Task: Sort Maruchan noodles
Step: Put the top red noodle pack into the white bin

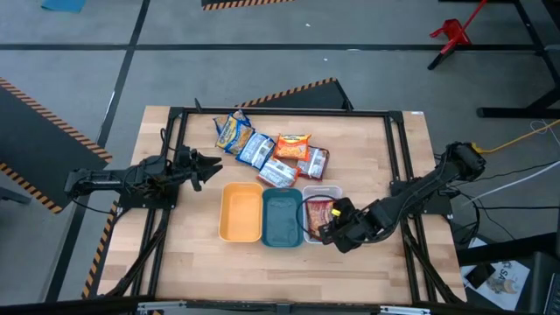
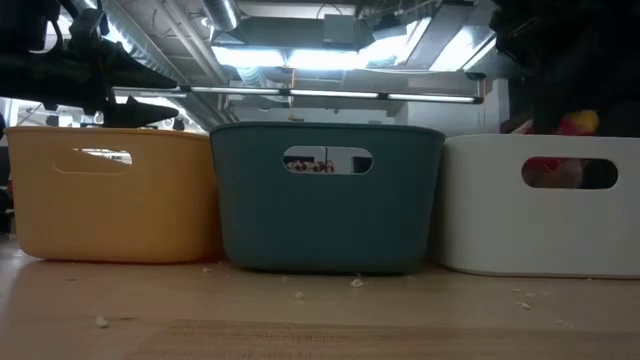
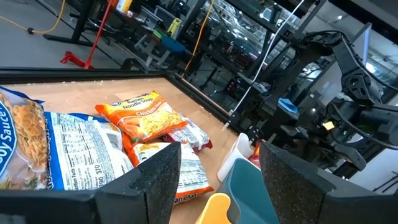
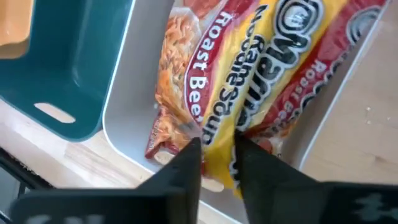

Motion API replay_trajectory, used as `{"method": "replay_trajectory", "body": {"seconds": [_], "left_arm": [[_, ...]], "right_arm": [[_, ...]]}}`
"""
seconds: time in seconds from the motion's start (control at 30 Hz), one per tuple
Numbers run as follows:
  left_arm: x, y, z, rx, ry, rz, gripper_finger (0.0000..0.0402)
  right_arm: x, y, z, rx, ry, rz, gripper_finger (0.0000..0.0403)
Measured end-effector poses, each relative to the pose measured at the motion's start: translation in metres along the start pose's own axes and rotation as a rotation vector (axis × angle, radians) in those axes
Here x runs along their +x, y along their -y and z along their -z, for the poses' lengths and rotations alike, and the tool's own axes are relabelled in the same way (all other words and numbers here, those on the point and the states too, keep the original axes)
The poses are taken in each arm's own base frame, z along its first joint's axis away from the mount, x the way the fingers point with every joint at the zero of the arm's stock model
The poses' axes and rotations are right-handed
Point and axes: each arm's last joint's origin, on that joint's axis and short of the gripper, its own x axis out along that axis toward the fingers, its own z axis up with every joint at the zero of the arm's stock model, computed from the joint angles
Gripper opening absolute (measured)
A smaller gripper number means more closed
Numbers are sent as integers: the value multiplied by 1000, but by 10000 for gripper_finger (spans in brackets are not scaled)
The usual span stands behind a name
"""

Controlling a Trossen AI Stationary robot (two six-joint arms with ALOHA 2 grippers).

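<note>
Several Maruchan noodle packets (image 1: 273, 154), orange, blue-white and red-brown, lie in a heap on the table beyond the trays. My right gripper (image 1: 331, 224) is over the white tray (image 1: 335, 192), shut on a red-and-yellow Roast Beef packet (image 4: 273, 74). A second Roast Beef packet (image 4: 177, 81) lies in the white tray under it. My left gripper (image 1: 213, 164) is open and empty, left of the heap. Its wrist view shows the orange packet (image 3: 140, 115) and a blue-white packet (image 3: 81, 155) ahead. My right gripper pinches the red-and-yellow packet at one end (image 4: 219, 140) between its two fingers (image 4: 186, 163). It comes slanting down from the table's right and far side. The packet stretches away from the fingers over the white tray. In the low view it shows above the tray's rim (image 2: 575, 123).
Three trays stand side by side near the table's middle: yellow-orange (image 1: 240, 213), teal (image 1: 282, 219), white. The low view shows them as yellow-orange (image 2: 110, 200), teal (image 2: 325, 205) and white (image 2: 540, 215). A black frame (image 1: 280, 112) runs around the table top.
</note>
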Motion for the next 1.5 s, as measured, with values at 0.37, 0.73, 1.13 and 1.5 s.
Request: {"method": "replay_trajectory", "body": {"seconds": [0.37,0.73,1.13,1.5], "left_arm": [[0,0,0,2,0,0,212],[0,0,0,-19,-4,4,212],[0,0,0,-22,-4,5,212],[0,0,0,-26,-4,4,212]], "right_arm": [[-5,-5,-6,-50,100,-74,167],[-2,-2,-5,-88,-53,-14,154],[-32,-1,-16,-253,123,-124,154],[-5,-5,9,-593,493,-29,154]]}}
